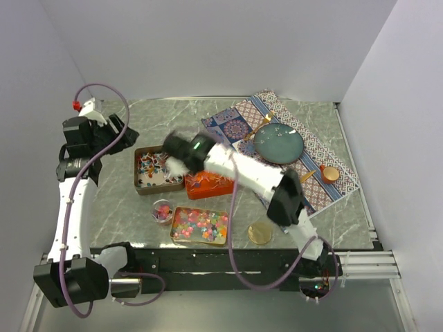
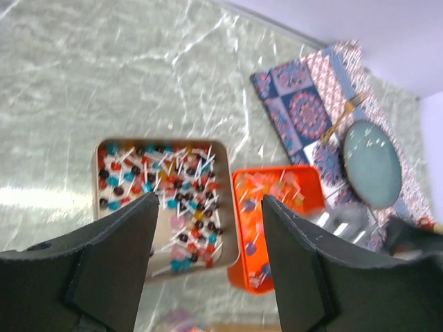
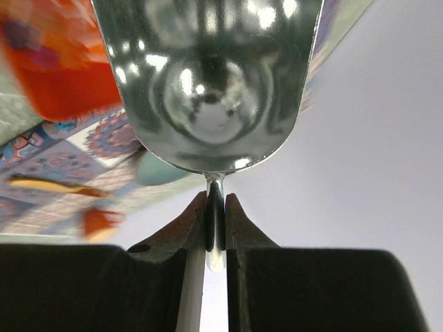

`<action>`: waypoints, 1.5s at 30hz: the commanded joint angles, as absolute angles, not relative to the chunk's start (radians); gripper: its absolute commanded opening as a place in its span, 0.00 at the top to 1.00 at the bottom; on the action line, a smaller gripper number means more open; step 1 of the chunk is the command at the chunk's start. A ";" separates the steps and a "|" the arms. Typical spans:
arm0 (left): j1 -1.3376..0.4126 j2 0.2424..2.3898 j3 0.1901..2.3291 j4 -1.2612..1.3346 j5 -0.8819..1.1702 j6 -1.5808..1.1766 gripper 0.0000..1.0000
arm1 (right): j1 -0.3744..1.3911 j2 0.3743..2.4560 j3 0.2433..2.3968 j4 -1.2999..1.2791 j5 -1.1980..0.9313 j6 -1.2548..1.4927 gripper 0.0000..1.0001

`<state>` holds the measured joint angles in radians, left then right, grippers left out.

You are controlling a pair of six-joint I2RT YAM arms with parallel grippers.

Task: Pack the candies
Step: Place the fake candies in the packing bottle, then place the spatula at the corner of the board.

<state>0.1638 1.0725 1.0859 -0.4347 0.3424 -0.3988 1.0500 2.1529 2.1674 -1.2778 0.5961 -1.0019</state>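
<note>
The candies lie in several containers: small lollipop-like sweets in a brown tin, pieces in an orange tin, multicoloured jellies in a gold tin, and a few in a small round jar. My right gripper is shut on the thin handle of a shiny metal scoop, held over the gap between the brown and orange tins; the scoop looks empty. My left gripper is open and empty, above and left of the brown tin.
A round gold lid lies near the front edge. A patterned placemat at the back right carries a blue plate, a gold fork and a small orange bowl. White walls enclose the table.
</note>
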 commanded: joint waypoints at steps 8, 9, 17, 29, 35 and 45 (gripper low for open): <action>0.163 1.227 1.123 -0.356 0.328 -0.422 0.33 | 0.461 1.939 2.045 -1.246 0.102 -0.404 1.00; 0.161 1.235 1.121 -0.362 0.319 -0.417 0.33 | 0.409 1.944 2.037 -1.240 0.086 -0.390 1.00; 0.163 1.377 1.195 -0.403 0.314 -0.358 0.34 | 0.123 2.181 2.311 -1.233 0.057 -0.354 1.00; 0.160 1.486 1.282 -0.436 0.348 -0.227 0.34 | -0.129 2.401 2.437 -1.086 0.058 -0.345 1.00; 0.146 1.537 1.338 -0.463 0.316 -0.192 0.34 | -0.159 2.393 2.384 -1.091 0.046 -0.327 1.00; 0.115 1.644 1.473 -0.476 0.318 -0.196 0.34 | -0.235 2.058 2.087 -1.063 0.043 -0.419 1.00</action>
